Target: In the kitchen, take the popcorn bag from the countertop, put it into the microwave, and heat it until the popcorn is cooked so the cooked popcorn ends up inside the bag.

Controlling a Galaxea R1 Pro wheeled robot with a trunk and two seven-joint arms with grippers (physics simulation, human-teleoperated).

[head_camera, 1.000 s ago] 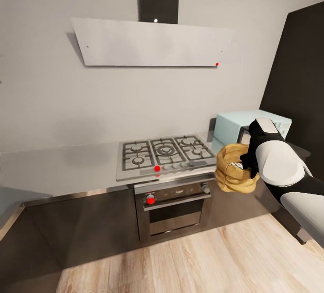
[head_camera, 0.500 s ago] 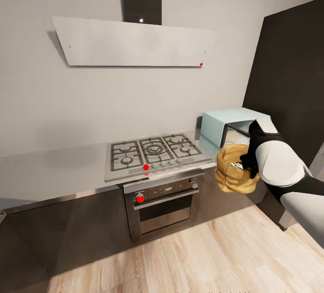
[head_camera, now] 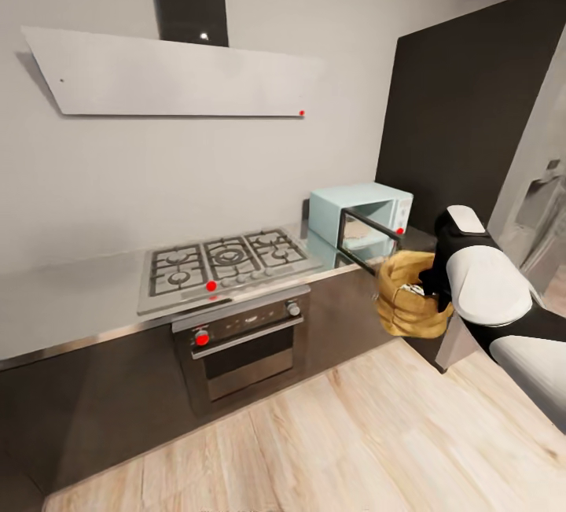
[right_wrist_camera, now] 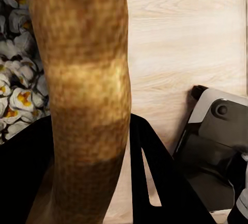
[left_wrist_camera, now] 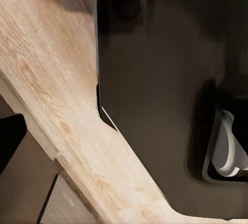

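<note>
The right end effector [head_camera: 428, 285] is clamped on the rolled rim of the popcorn bag [head_camera: 405, 296], holding the mustard-yellow sack in the air above the wooden floor [head_camera: 330, 449], off the surface [head_camera: 71, 292] and just in front of its right-hand end. From the right wrist camera the bag's wrinkled wall [right_wrist_camera: 85, 95] runs between the dark fingers [right_wrist_camera: 155, 182], and the popcorn [right_wrist_camera: 18, 79] shows inside as whitish pieces with yellow centres.

The microwave [head_camera: 358, 217] stands on the surface to the right of the gas hob [head_camera: 224, 256], near the dark tall cabinet [head_camera: 472, 127]. Its dark-glass door [head_camera: 369, 241] hangs open, swung out toward the bag, which sits a little lower than the opening and near the door's edge.

Below the hob is a black built-in oven [head_camera: 240, 343], and a pale extractor hood [head_camera: 173, 75] is fixed to the wall above.

The left wrist camera looks down on floorboards and dark parts of the robot's base; I cannot tell how the left end effector stands.
</note>
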